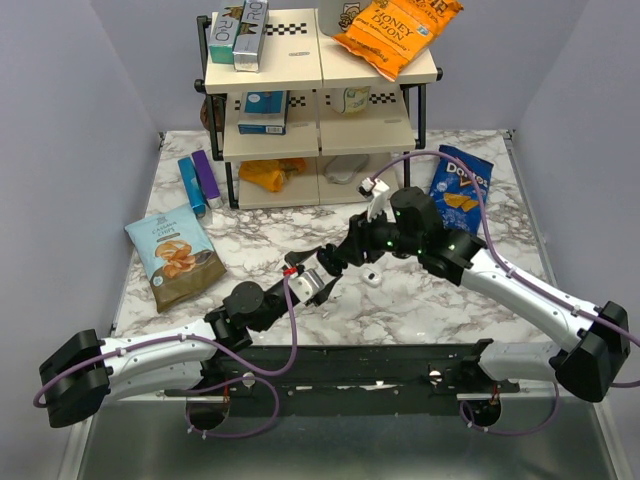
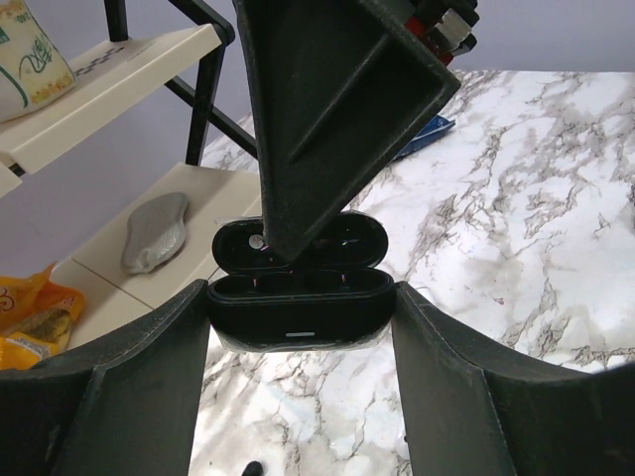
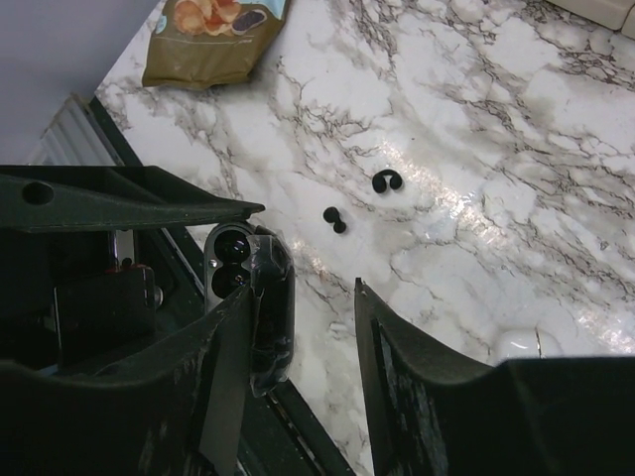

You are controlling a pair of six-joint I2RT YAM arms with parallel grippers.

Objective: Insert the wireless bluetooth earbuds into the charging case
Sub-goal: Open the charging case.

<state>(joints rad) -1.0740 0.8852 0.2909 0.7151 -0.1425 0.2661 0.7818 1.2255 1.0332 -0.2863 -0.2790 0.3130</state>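
Observation:
My left gripper (image 1: 316, 288) is shut on the charging case (image 2: 298, 309), which looks black here and is wrapped in clear film. Its lid (image 2: 298, 243) is flipped open and the wells look empty. The case also shows in the right wrist view (image 3: 266, 307). My right gripper (image 1: 330, 262) is open and empty right at the case. One of its fingers (image 2: 327, 119) reaches down onto the open lid. Two tiny black earbuds (image 3: 335, 219) (image 3: 385, 181) lie apart on the marble just beyond the case. A small black piece (image 2: 253, 466) shows below the case.
A small white rounded object (image 1: 370, 278) lies on the marble under the right arm. A shelf rack (image 1: 320, 110) with snacks stands at the back, a chips bag (image 1: 175, 255) at the left, and a blue Doritos bag (image 1: 460, 190) at the right.

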